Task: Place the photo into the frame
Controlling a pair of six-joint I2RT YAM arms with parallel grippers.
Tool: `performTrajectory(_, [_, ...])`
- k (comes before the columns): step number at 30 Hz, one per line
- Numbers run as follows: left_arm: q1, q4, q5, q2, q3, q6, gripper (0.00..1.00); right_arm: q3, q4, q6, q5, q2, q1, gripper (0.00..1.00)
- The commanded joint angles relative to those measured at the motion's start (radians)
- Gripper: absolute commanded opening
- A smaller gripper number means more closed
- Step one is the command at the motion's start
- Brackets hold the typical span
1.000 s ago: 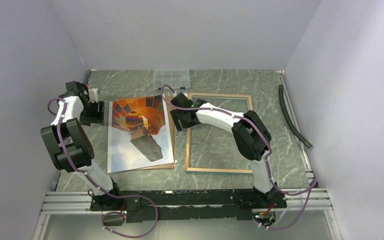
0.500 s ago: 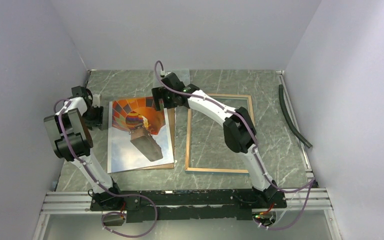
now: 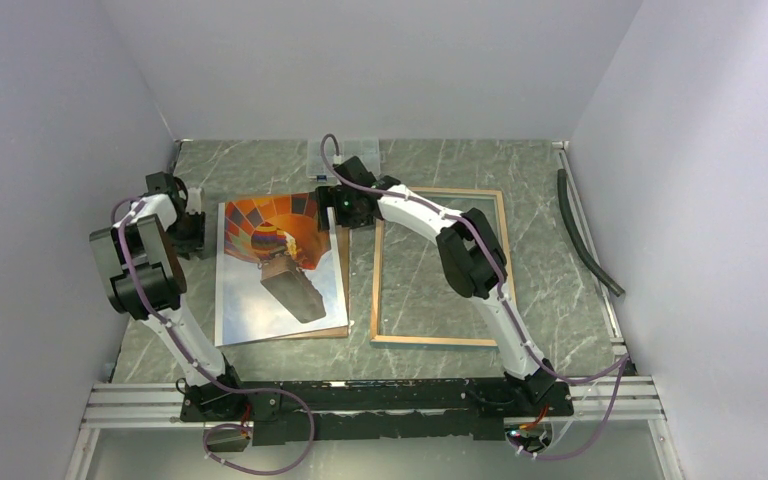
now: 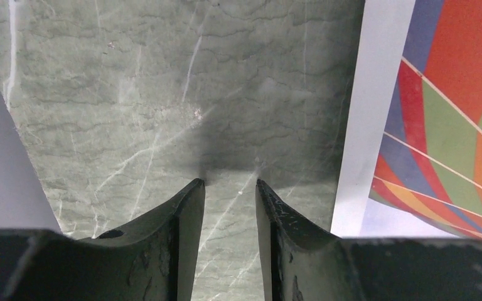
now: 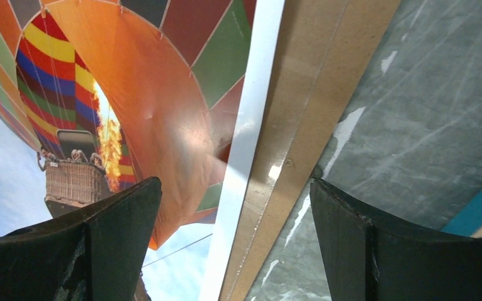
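The right gripper, spread wide, is hovering over the far right corner of the photo; the left gripper, barely parted and empty, is hanging over the table by its left margin. The photo is lying face up on a backing board near the table's left edge, so closing here is risking grabbing board and print together

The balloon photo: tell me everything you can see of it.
The photo is a glossy print with a white border: an orange-red patterned hot-air balloon, flame and wicker basket against pale sky. It lies flat, face up, on a brown backing board that shows along its right and near edges, left of the frame. The open right gripper hovers over its far right edge; contact unclear.
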Motion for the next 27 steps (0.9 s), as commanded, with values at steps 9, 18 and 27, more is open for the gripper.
performTrajectory(9, [-0.071, 0.037, -0.009, 0.075, -0.003, -0.047, 0.36, -0.115, 0.090, 0.049, -0.058, -0.045, 0.008, 0.89])
performTrajectory(18, [-0.073, 0.038, -0.024, 0.078, -0.019, -0.041, 0.33, -0.129, 0.023, 0.024, 0.209, -0.131, 0.027, 0.88])
performTrajectory(27, [-0.074, 0.033, -0.003, 0.087, -0.021, -0.053, 0.31, -0.099, 0.069, 0.029, 0.127, -0.094, 0.042, 0.87])
